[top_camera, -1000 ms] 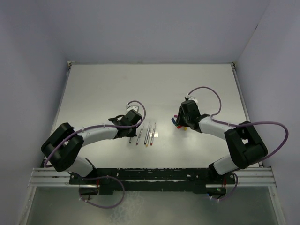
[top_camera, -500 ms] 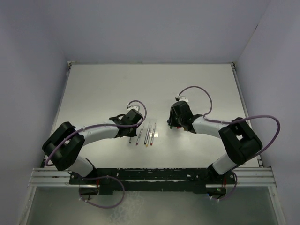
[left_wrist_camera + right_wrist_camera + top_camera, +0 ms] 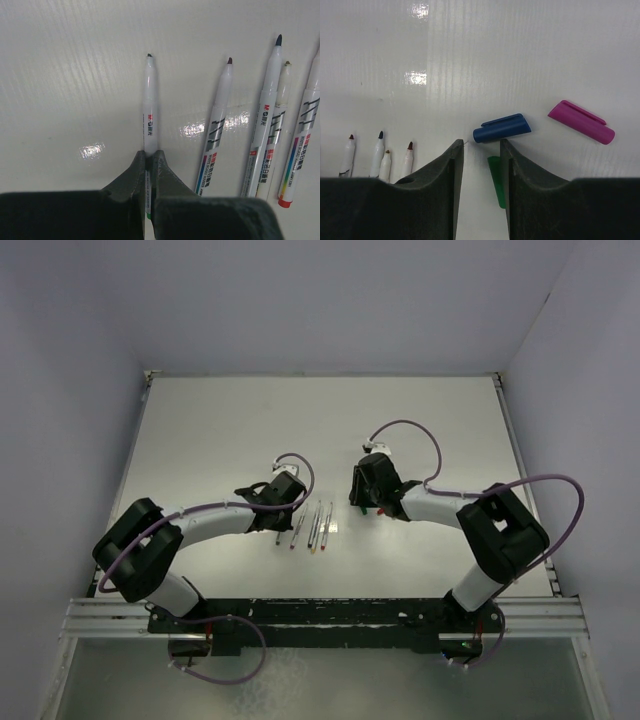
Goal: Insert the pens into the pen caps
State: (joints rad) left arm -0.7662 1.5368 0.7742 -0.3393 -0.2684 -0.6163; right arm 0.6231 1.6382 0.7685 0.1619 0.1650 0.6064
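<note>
White pens [image 3: 218, 120]; blue cap [image 3: 502, 128], magenta cap [image 3: 581, 121], green cap [image 3: 495, 175].

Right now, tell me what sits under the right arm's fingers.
A green cap lies on the table between the fingers; one finger covers part of its side.

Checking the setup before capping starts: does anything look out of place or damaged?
Nothing looks damaged. One oddity: the yellow-tipped pen lies pressed against the dark-tipped pen beside it, not spaced like the others. The blue cap and pink cap lie at different angles.
</note>
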